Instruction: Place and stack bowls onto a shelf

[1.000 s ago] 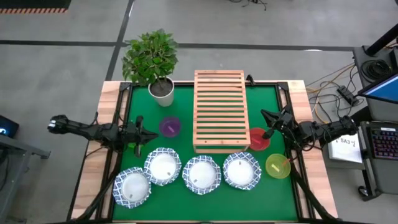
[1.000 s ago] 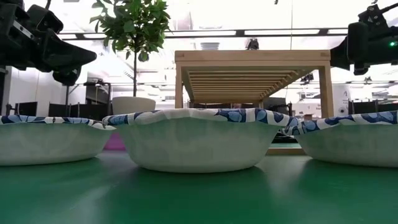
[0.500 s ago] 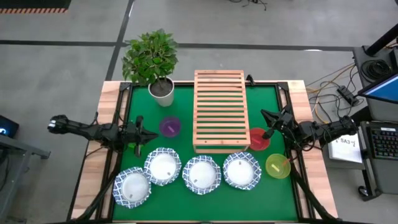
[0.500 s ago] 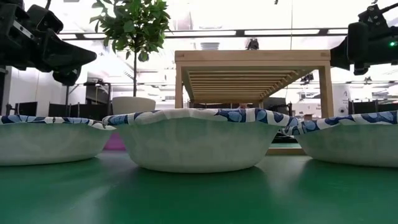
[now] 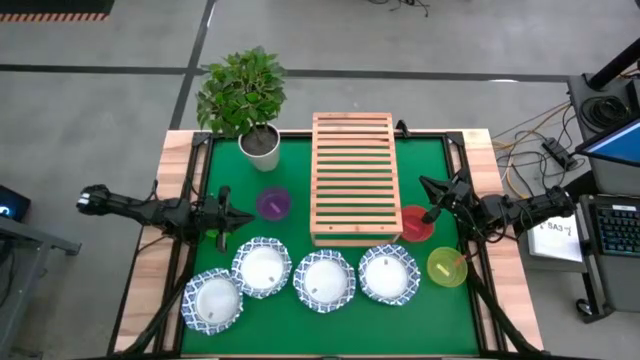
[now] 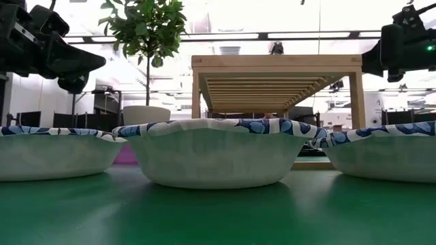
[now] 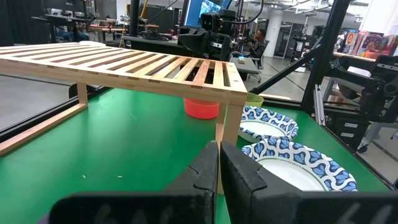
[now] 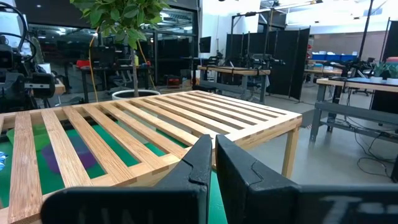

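Note:
Four white bowls with blue patterned rims (image 5: 323, 278) sit in a row along the green mat's near side; in the low view the middle one (image 6: 218, 160) fills the foreground. The purple bowl (image 5: 273, 204) stands left of the wooden slatted shelf (image 5: 352, 177), the red bowl (image 5: 415, 223) and yellow bowl (image 5: 446, 267) right of it. My left gripper (image 5: 236, 217) hovers shut at the mat's left edge, beside the purple bowl. My right gripper (image 5: 426, 186) hovers shut at the right edge, above the red bowl. The green bowl shows partly under my left gripper.
A potted plant in a white pot (image 5: 261, 146) stands at the mat's far left corner. The shelf (image 7: 124, 65) rests on legs with open room beneath it. Bare green mat (image 5: 300, 330) lies near the front edge. Cables and a keyboard (image 5: 610, 230) lie off the table's right.

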{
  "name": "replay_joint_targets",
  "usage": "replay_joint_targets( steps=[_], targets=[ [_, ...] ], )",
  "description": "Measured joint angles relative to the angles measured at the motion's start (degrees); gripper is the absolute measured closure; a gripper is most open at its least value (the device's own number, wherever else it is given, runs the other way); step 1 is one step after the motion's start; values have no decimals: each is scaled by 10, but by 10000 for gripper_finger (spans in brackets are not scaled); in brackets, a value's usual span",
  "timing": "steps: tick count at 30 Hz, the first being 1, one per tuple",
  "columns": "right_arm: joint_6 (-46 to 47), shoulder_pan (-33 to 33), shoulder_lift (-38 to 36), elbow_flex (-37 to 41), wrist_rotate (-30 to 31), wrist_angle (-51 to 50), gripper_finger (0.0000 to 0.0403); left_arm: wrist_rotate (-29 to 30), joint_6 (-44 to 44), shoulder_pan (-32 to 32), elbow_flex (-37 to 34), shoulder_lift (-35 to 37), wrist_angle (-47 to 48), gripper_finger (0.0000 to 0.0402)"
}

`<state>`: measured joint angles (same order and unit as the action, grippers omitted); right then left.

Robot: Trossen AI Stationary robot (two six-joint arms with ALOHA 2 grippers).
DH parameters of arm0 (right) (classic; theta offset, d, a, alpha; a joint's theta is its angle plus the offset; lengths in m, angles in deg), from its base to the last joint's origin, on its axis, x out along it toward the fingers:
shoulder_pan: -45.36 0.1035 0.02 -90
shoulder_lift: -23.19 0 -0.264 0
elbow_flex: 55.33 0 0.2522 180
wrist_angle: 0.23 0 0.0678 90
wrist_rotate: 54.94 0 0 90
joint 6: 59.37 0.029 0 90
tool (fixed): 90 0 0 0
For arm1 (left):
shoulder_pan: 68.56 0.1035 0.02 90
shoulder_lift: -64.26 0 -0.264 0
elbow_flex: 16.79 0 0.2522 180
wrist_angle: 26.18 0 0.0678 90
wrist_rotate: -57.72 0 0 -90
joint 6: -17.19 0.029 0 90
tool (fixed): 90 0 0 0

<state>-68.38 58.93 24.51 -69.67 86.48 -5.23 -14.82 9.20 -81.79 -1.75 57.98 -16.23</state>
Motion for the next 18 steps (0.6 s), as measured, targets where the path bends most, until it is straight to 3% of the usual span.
replay_joint_targets(
  steps=[6,10,12,18],
  targets=[
    [0,0,0,0,0,0,390,0,-17,0,0,0,-15,402],
    [0,0,0,0,0,0,390,1,-187,-1,0,-1,-100,402],
    [1,0,0,0,0,0,390,2,-226,-1,0,-3,-147,402],
    [56,0,0,0,-9,2,390,1,-197,-1,0,-37,-319,402]
  ],
)
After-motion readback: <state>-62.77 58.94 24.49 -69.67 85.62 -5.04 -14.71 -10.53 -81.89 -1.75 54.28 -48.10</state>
